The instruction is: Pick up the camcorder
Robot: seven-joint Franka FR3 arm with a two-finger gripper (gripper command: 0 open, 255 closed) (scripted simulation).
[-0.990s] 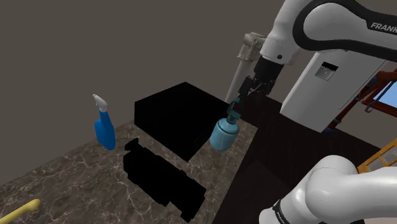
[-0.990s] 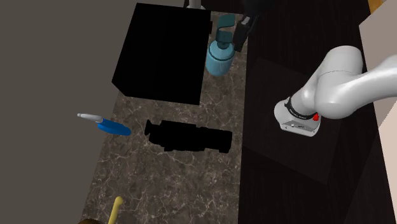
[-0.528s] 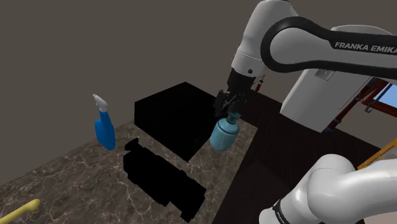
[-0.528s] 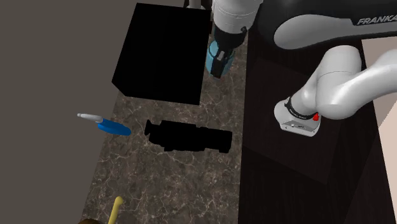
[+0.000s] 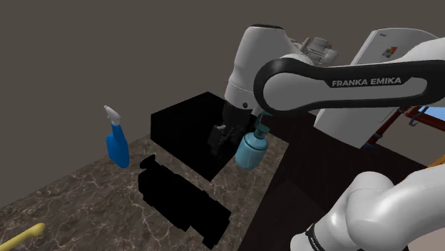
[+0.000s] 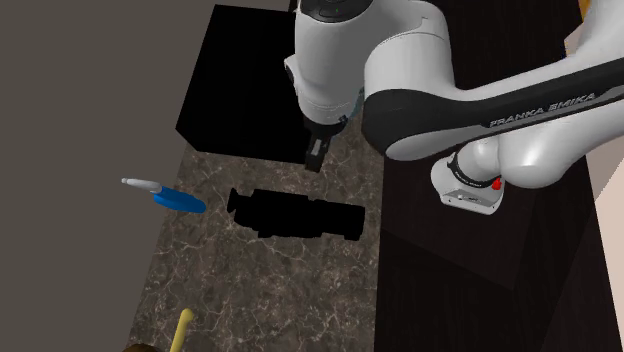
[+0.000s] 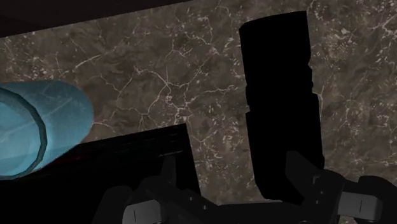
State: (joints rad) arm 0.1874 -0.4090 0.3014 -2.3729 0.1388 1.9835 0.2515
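Observation:
The camcorder (image 5: 182, 201) is a long, all-black shape lying flat on the dark marble counter (image 5: 85, 196). In the second exterior view, the camcorder (image 6: 295, 214) lies just below my gripper (image 6: 316, 156). My gripper (image 5: 220, 137) hangs in the air over the near edge of a black box, above and apart from the camcorder. In the wrist view the camcorder (image 7: 280, 108) stretches away ahead of the right-hand finger. Bare marble shows between the fingers of the gripper (image 7: 236, 194), which is open and holds nothing.
A large black box (image 5: 191, 128) stands behind the camcorder. A pale blue pump bottle (image 5: 251, 148) stands right beside the gripper, near the counter's edge. A blue spray bottle (image 5: 116, 146) is at the shoulder view's left, and a yellow object (image 5: 23, 233) lies at the lower left.
The arm has swung from behind the pale blue bottle, over it, toward the camcorder, and the gripper has come lower. The objects on the counter have not moved.

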